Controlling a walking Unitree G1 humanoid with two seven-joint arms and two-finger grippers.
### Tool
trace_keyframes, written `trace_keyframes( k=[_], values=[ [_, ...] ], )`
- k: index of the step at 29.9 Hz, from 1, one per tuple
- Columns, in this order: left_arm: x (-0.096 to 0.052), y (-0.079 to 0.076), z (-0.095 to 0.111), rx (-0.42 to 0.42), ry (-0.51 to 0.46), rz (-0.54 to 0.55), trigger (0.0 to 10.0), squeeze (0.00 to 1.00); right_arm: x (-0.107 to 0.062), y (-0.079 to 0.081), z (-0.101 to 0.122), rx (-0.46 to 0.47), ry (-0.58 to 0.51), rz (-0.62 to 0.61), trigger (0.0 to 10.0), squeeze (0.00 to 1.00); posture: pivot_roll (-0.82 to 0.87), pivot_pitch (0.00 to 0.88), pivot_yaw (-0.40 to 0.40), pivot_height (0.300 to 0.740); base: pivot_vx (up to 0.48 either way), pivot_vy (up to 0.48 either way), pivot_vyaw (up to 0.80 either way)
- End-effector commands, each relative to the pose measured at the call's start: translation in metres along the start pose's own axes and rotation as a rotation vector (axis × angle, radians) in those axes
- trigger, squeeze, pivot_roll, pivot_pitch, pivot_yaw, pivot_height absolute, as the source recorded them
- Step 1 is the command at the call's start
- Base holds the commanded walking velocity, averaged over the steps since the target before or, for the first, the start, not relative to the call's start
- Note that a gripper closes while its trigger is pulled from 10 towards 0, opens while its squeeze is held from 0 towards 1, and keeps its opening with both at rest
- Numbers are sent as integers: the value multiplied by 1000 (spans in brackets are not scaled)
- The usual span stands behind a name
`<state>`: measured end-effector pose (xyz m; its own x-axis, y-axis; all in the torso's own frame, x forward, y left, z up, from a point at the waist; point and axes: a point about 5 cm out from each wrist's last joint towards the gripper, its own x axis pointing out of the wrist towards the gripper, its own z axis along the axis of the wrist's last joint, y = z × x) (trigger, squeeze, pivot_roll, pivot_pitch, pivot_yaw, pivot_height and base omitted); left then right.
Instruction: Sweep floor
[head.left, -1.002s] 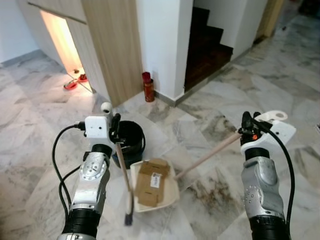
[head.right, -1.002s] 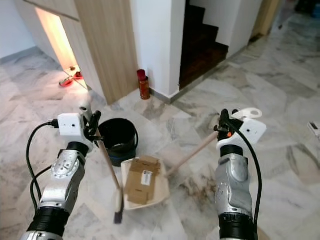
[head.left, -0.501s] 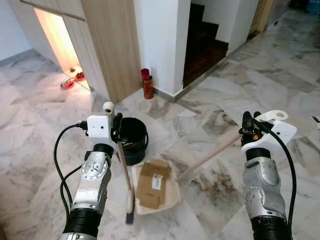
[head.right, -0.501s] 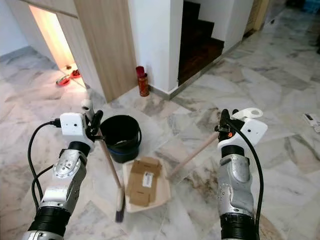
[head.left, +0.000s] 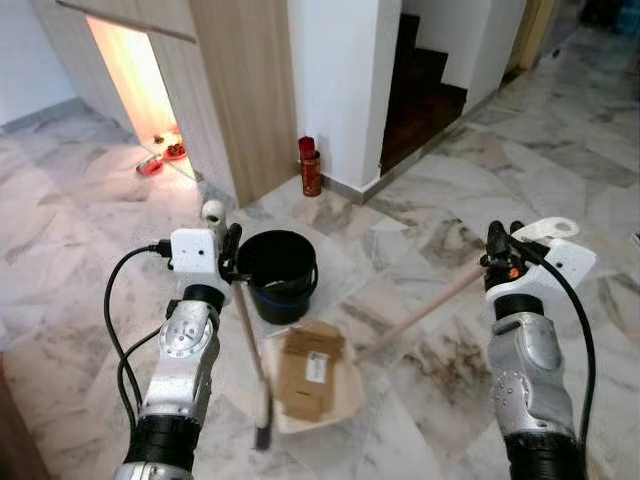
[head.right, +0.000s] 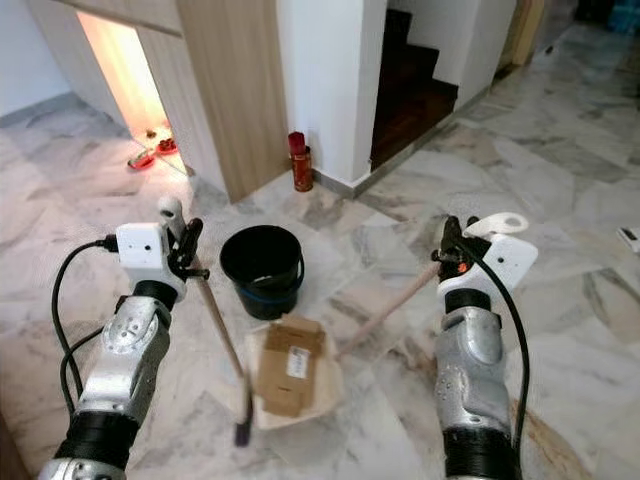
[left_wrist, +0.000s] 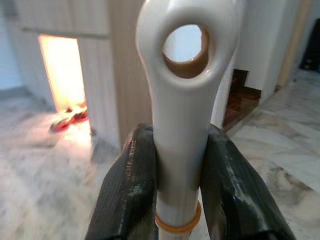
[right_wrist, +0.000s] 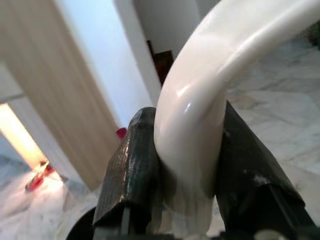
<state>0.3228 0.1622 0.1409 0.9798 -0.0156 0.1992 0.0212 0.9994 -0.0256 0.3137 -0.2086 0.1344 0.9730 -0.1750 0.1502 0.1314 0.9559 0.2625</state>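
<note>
My left gripper (head.left: 228, 262) is shut on the white top of a broom (left_wrist: 182, 100), with its fingers (left_wrist: 130, 190) clamped on both sides. The broom's shaft (head.left: 250, 345) slants down to the dark head (head.left: 263, 435) on the floor, at the dustpan's left edge. My right gripper (head.left: 497, 262) is shut on the white looped end of the dustpan handle (right_wrist: 200, 125). The wooden handle (head.left: 420, 312) runs down to the cream dustpan (head.left: 347, 388) on the floor. A flat piece of brown cardboard (head.left: 310, 368) lies in the dustpan.
A black bucket (head.left: 280, 272) stands on the marble floor just beyond the dustpan. A red can (head.left: 310, 165) stands at the foot of a white wall. Dark stairs (head.left: 425, 90) rise behind it. Red slippers (head.left: 160, 160) lie by a lit doorway at the left.
The whole view has shifted a little as the camera moved. Both grippers keep their hold, and the broom, dustpan and cardboard stay much as they were.
</note>
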Motion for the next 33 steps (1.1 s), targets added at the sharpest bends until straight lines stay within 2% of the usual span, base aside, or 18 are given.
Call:
trace_keyframes(
  k=[1,16,33],
  values=[
    [6,0,13,16,-53,-5,10000,0,4,8,12,42,-58,23,10000,0,-69,0,28,740,0,311,0],
    [6,-1,14,24,-56,-12,10000,0,6,10,19,46,-85,20,10000,0,-66,0,32,740,0,309,0],
    [3,-3,16,28,-70,-22,10000,0,9,13,25,55,-109,27,10000,0,-60,0,34,740,0,0,0]
  ],
)
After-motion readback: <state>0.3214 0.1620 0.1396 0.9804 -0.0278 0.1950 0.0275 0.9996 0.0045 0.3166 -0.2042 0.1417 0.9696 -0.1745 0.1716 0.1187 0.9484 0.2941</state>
